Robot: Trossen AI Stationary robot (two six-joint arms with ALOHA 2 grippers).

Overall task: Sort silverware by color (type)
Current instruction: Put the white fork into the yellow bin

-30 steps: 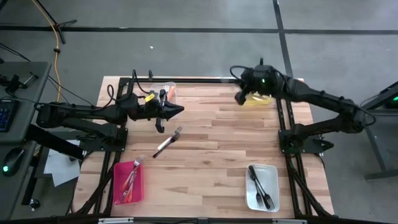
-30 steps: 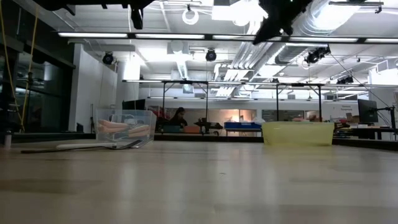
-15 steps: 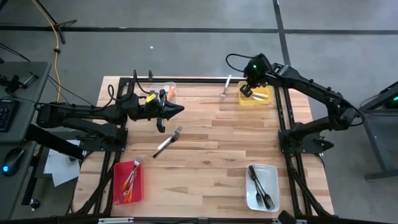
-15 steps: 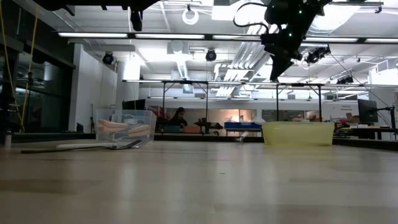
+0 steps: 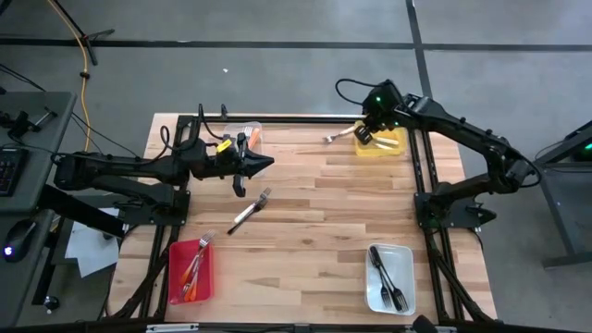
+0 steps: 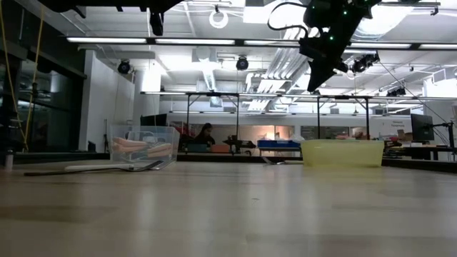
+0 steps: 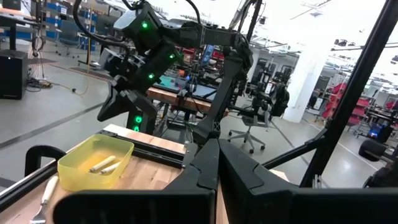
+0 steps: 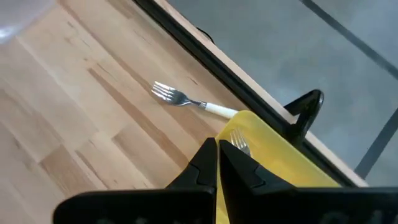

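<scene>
My right gripper (image 5: 363,137) hangs shut and nose-down above the left wall of the yellow bin (image 5: 387,143), holding nothing. A white-handled fork (image 8: 193,102) lies flat on the table just left of that bin, handle end at the bin's wall, also seen as the fork (image 5: 339,136). White-handled silverware (image 7: 102,165) lies in the yellow bin. Two other forks, one white-handled and one dark-handled, lie left of the table's middle. My left gripper (image 5: 266,163) hovers shut and level above the table, right of the clear bin (image 5: 250,135) holding orange-handled pieces.
A red bin (image 5: 176,277) with red-handled forks stands near the front left. A white bin (image 5: 407,268) with dark forks stands near the front right. Bare wood lies between them. Black frame rails (image 5: 416,176) run along the table's sides.
My right gripper has swung from left of the yellow bin toward the far edge and over the bin's left wall, sinking and tipping nose-down. The white-handled fork has come into view left of the bin; its handle end has swung round toward the bin, and it now lies flat.
</scene>
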